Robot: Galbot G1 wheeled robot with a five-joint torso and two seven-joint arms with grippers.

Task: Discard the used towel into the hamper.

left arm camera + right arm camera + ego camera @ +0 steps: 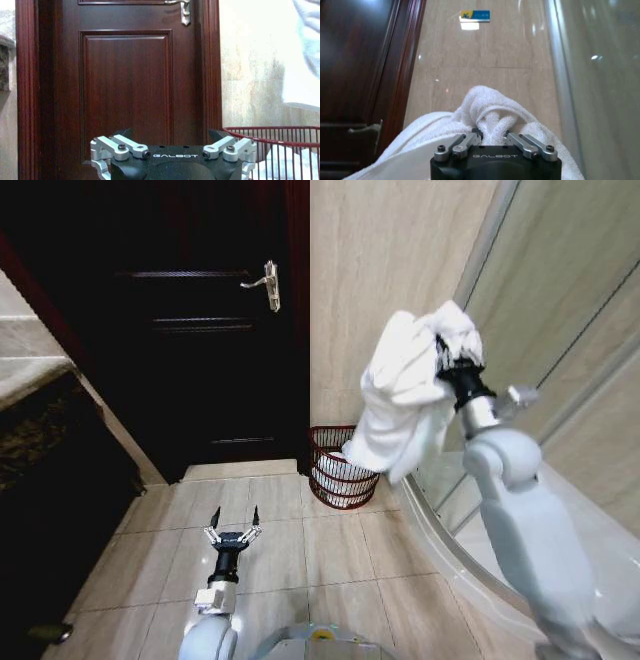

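Observation:
My right gripper (447, 358) is raised high near the wall, shut on the white towel (405, 402), which hangs in folds below it. In the right wrist view the towel (487, 112) bunches up between the closed fingers of the right gripper (492, 133). The hamper (336, 468), a small round reddish-brown ribbed basket, stands on the floor in the corner, below and slightly left of the hanging towel, with something white inside. My left gripper (232, 529) is open low over the floor tiles, left of the hamper. The left wrist view shows the hamper (280, 148) and the towel (306, 56).
A dark wooden door (200, 330) with a metal handle (268, 284) is to the left of the hamper. A glass shower screen (560, 330) and its curved base (440, 520) bound the right side. A dark counter (40, 440) runs along the left. Beige floor tiles (300, 550) lie between.

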